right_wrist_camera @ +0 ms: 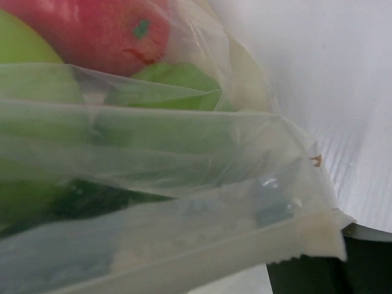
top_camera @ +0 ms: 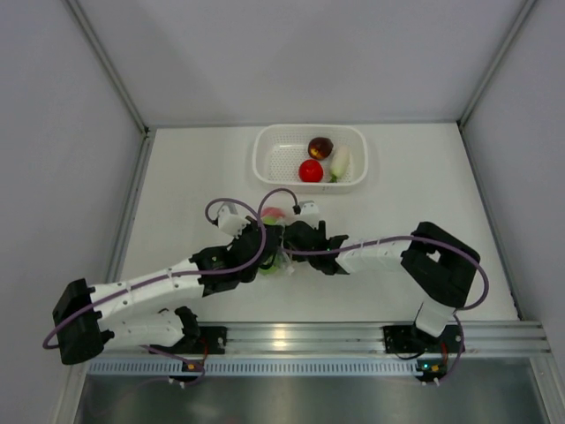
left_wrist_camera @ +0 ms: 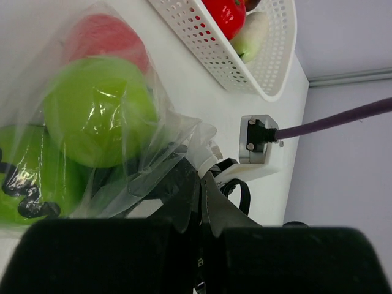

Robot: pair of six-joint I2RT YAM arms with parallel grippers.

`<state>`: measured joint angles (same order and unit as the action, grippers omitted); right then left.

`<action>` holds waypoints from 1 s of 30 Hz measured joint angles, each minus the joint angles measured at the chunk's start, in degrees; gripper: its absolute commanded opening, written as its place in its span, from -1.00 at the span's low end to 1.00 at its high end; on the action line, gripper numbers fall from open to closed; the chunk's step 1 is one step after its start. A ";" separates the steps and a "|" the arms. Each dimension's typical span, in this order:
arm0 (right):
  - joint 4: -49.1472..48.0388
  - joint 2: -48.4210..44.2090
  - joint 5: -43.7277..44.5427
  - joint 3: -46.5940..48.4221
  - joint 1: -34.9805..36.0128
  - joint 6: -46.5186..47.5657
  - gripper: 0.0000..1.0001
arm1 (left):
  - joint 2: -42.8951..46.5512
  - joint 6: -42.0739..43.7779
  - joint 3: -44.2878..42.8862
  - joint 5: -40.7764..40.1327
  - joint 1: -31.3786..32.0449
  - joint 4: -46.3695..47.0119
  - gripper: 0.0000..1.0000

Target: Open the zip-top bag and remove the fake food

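Pinching the bag (left_wrist_camera: 122,122) lip, the right gripper (top_camera: 290,247) is clamping down; left gripper (top_camera: 265,243), cannot tell; slow opposite pulling seems wisest.

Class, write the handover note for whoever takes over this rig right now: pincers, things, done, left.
Right pincer: seems shut on the zip-top bag by its edge.
Left pincer: at the bag, closed.
Bag sits mid-table, holding green pieces and a red piece.
Done: red ball, maroon ball and white piece lie in the white basket.
Left: take out the rest.
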<state>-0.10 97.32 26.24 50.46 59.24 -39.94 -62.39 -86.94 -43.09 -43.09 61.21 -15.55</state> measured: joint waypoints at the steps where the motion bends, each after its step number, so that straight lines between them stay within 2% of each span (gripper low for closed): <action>1: -0.42 1.03 -0.13 0.35 -0.13 0.50 0.68 | 0.00 0.20 0.26 0.02 0.00 0.04 -1.00; 5: -2.23 2.67 -0.46 0.70 -0.52 3.08 0.79 | 0.02 1.57 0.94 0.24 -0.02 0.11 -1.00; 12: -8.22 0.42 -2.40 -0.72 -0.92 8.55 0.69 | 0.94 3.37 1.01 0.28 -0.07 0.48 -1.00; 19: -12.09 -2.97 -1.81 -2.16 -1.01 11.47 0.71 | 2.80 3.82 0.98 1.53 -0.02 2.73 -1.00; 24: -12.81 -2.40 -0.44 -1.11 -1.03 11.93 0.73 | 2.99 4.39 0.98 1.73 -0.28 3.82 -1.00; 30: -18.53 -0.70 -0.52 -1.49 -1.33 9.31 0.73 | 2.99 4.87 0.98 2.82 -0.44 4.94 -1.00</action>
<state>-18.63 96.62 25.71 48.97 57.91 -30.63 -59.40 -82.06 -42.11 -40.27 60.77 -10.61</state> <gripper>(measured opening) 0.864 0.018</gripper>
